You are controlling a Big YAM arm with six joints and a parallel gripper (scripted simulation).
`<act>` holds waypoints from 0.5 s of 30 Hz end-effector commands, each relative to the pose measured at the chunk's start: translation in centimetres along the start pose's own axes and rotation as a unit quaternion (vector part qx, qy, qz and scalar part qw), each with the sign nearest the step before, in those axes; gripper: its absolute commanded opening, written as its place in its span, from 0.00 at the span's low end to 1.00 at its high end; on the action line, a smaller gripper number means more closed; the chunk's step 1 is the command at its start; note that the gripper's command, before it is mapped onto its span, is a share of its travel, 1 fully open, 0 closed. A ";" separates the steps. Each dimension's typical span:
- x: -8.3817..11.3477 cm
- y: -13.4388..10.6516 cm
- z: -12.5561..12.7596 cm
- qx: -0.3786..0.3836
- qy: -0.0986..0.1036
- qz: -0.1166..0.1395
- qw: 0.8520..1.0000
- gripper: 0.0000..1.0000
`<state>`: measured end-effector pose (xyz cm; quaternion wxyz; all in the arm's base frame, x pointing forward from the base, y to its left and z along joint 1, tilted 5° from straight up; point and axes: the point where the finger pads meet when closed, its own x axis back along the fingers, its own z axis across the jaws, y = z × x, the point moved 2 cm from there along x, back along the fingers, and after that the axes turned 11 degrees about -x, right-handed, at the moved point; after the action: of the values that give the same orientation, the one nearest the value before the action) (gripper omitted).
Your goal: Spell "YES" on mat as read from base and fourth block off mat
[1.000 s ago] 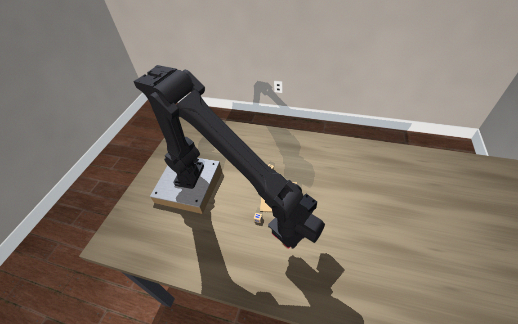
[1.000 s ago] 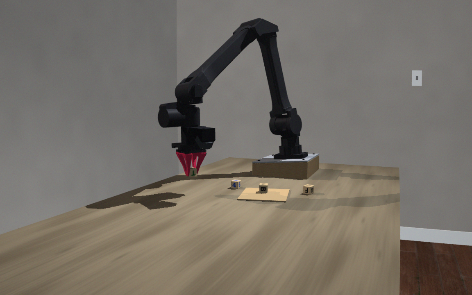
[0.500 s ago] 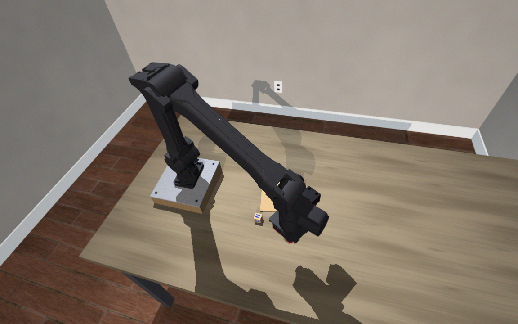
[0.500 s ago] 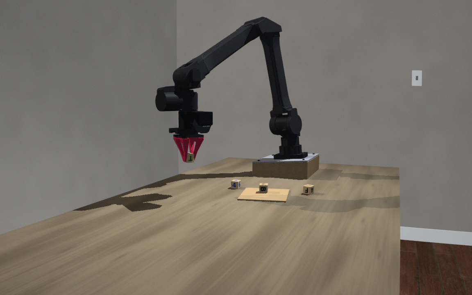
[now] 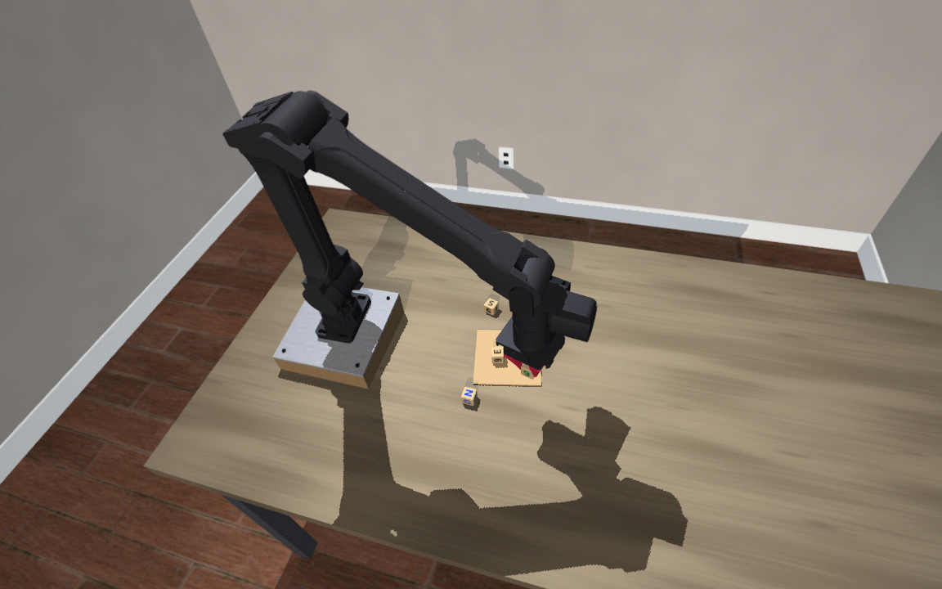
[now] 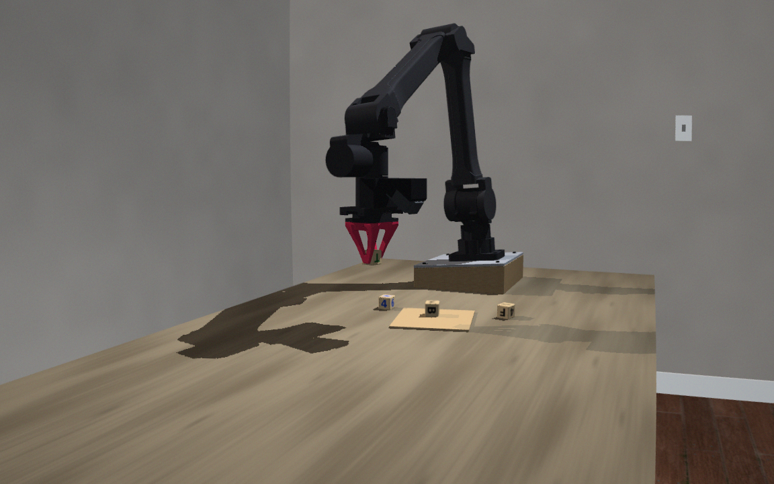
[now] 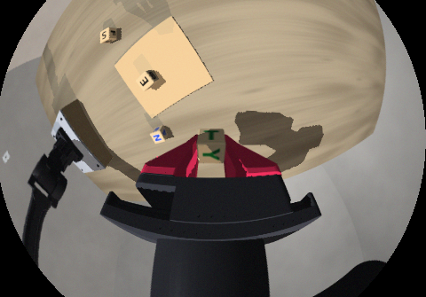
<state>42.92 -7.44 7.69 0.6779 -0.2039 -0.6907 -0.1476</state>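
My gripper (image 5: 527,369) (image 6: 371,259) (image 7: 211,139) is shut on the Y block, which it holds well above the table. The block shows a green Y and a green T in the wrist view. The E block (image 5: 497,357) (image 6: 432,308) (image 7: 145,81) sits on the light square mat (image 5: 487,377) (image 6: 404,324) (image 7: 184,59), with E on top. The S block (image 5: 491,305) (image 6: 505,310) (image 7: 106,35) stands on the table beside the mat, S up. The N block (image 5: 468,395) (image 6: 385,302) (image 7: 158,135), with a blue N up, stands on the table off the mat's opposite side.
The robot's base plate (image 5: 300,340) (image 6: 459,263) (image 7: 90,161) stands on the wooden table (image 5: 752,410) (image 6: 318,415), on the left in the top view. The arm hides part of the mat there. The arm's dark shadow falls across the table.
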 end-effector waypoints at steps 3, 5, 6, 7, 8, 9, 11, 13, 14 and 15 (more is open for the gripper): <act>0.8 6.2 6.3 0.100 -0.011 -0.008 0.995 0.21; 0.7 8.1 9.6 0.144 -0.010 -0.009 0.989 0.21; 0.7 8.6 10.7 0.158 -0.010 -0.009 0.987 0.21; 0.6 9.0 11.5 0.169 -0.010 -0.009 0.986 0.21; 0.6 9.2 12.0 0.175 -0.010 -0.008 0.984 0.21; 0.6 9.3 12.2 0.178 -0.010 -0.008 0.984 0.21; -0.7 8.5 11.9 0.168 0.005 0.001 0.986 0.21; -0.7 8.5 11.9 0.168 0.005 0.001 0.986 0.21; -0.1 8.8 11.5 0.168 -0.002 -0.003 0.986 0.21; 0.1 8.8 11.5 0.167 -0.003 -0.004 0.986 0.21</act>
<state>36.12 6.24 6.18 0.7097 -0.0822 -0.6993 -0.0233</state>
